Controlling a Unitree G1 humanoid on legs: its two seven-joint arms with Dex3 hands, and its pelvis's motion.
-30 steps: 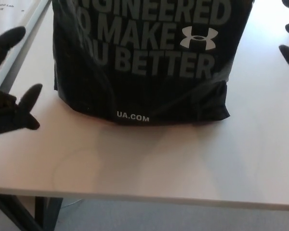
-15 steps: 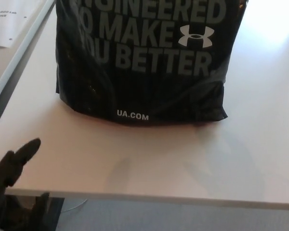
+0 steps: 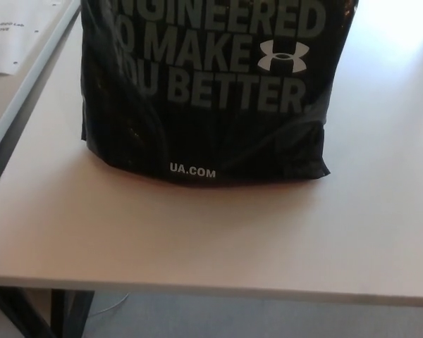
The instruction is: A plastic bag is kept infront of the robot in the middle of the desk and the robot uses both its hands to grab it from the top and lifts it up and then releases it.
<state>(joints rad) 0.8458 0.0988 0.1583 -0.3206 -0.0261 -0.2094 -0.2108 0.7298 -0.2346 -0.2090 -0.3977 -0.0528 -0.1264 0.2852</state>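
Now neither hand is showing in the head view, so whether their fingers are spread, closed or holding anything cannot be told. A second ago the left hand was hovering by the bag's (image 3: pixel 204 91) lower left side and fingertips of the right were poking in at the upper right edge; half a second ago both were sinking toward the bottom corners of the picture; at present they are gone altogether. The bag, black with pale lettering, is sitting on the desk (image 3: pixel 211 239) roughly mid-width, its base resting flat and its top running out of view above. It is looking undisturbed, sitting in nearly the same spot across the three pictures, with only a slight drift that may be the camera's. A sheet of paper (image 3: pixel 14 35) is lying on a neighbouring surface at upper left. Judging from this, the hands are pulling away from the bag rather than closing on its top, so either the release is done or the grab is not yet started; which one cannot be settled.
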